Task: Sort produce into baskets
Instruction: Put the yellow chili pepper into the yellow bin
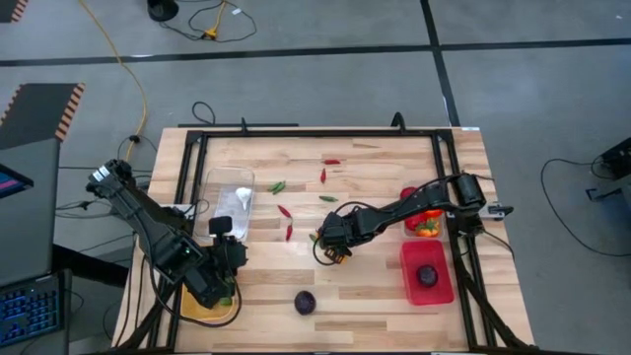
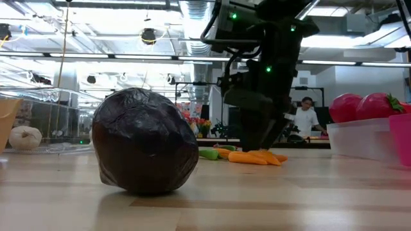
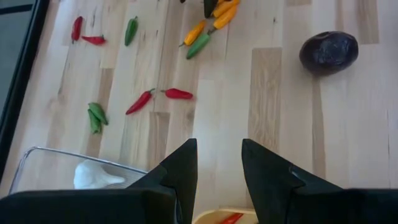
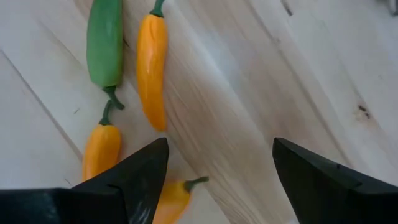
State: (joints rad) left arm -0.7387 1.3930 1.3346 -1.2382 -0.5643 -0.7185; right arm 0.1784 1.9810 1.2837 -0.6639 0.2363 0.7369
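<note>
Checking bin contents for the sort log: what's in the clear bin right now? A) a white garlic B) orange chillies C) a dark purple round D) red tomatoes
A: the clear bin holds only the white garlic; the low view also shows the garlic behind the bin's clear wall, while a dark purple round lies loose on the table.

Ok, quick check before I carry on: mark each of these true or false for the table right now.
1. The right gripper is open above the orange toy chillies. True.
2. The dark purple round vegetable sits in the clear plastic bin. False: it lies on the bare wooden table.
3. White toy garlic lies in the clear bin. True.
4. The left gripper holds a red chilli. False: nothing is between its fingers.
</note>
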